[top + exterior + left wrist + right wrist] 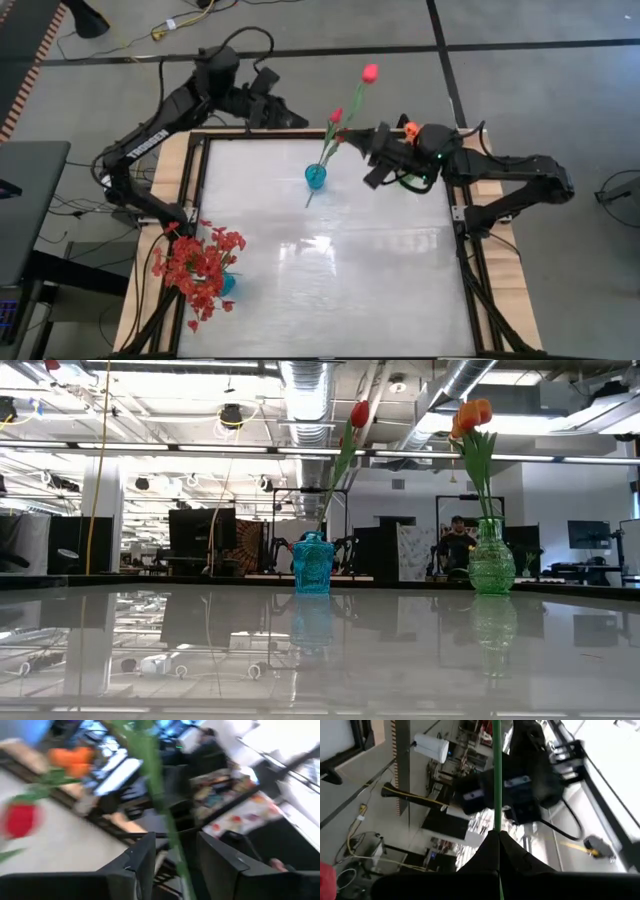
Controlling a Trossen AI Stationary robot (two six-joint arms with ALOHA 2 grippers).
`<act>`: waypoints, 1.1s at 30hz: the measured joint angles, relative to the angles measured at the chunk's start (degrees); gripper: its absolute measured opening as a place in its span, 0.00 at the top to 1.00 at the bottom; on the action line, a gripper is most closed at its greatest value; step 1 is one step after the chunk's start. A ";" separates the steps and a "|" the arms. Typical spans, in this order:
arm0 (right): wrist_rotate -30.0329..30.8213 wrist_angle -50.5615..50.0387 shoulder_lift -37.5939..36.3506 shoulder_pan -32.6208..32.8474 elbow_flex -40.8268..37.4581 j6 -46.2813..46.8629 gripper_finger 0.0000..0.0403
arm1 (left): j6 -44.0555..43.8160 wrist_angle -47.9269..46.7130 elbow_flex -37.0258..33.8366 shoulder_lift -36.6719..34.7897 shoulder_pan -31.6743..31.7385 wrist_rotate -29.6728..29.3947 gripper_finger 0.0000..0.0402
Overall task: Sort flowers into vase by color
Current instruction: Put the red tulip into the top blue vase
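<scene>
Fingers [485,855] of your right gripper [352,136] are pinching a red tulip [369,72] stem over the blue vase [315,177] at the table's far middle, left gripper [295,119] fingers apart to the left of it, so you're risking it tilting & missing the neck.

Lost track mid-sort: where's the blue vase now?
High view: the blue vase stands at the table's far middle, holding red tulips, just left of the right gripper.
</scene>
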 joint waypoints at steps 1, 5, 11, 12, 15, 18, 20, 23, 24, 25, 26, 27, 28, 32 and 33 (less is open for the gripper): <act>0.11 -0.14 0.06 0.63 0.01 -0.66 0.95 | -0.81 1.79 0.00 0.00 -1.54 -0.07 0.66; 0.05 0.10 0.07 2.52 0.01 -2.14 0.95 | -2.44 5.07 0.00 0.00 -6.91 -5.06 0.59; -0.02 0.26 0.07 4.47 0.01 -2.51 0.95 | -2.31 -0.14 0.02 2.36 -12.33 -16.01 0.50; -0.04 0.27 0.07 4.57 0.01 -2.52 0.95 | -2.58 -0.05 0.02 2.82 -13.28 -16.89 0.49; -0.06 0.22 0.09 5.00 0.01 -2.54 0.95 | -3.09 1.29 0.02 4.51 -15.41 -16.49 0.48; -0.06 0.00 0.09 5.04 0.01 -2.62 0.95 | -3.77 2.94 -0.09 4.98 -16.07 -15.45 0.48; 0.04 -0.14 0.09 5.04 0.01 -2.73 0.95 | -3.77 4.18 -0.02 4.80 -16.22 -16.06 0.48; 0.00 -0.37 0.09 5.04 0.01 -2.82 0.95 | -4.80 4.14 0.04 4.68 -16.21 -16.20 0.49; 0.00 -0.40 0.09 5.04 0.01 -2.96 0.95 | -4.82 4.00 0.04 4.79 -16.24 -16.13 0.49; -0.02 -0.53 0.09 5.01 0.01 -3.00 0.95 | -4.82 3.82 0.04 4.87 -16.27 -16.12 0.49; -0.02 -0.70 0.09 4.99 0.01 -3.00 0.95 | -4.85 3.75 0.02 4.87 -16.29 -16.08 0.49; -0.02 -0.76 0.09 4.99 0.01 -3.00 0.95 | -5.10 3.77 0.02 4.87 -16.29 -16.06 0.50; -0.04 -0.98 0.09 4.99 -0.01 -3.02 0.95 | -5.28 3.77 0.02 4.85 -16.27 -16.06 0.50; -0.04 -1.40 0.09 4.98 0.01 -3.13 0.95 | -5.63 3.77 0.02 4.81 -16.22 -16.11 0.53; -0.04 -1.48 0.09 4.91 0.01 -3.15 0.95 | -6.01 3.79 0.02 4.81 -16.25 -16.08 0.54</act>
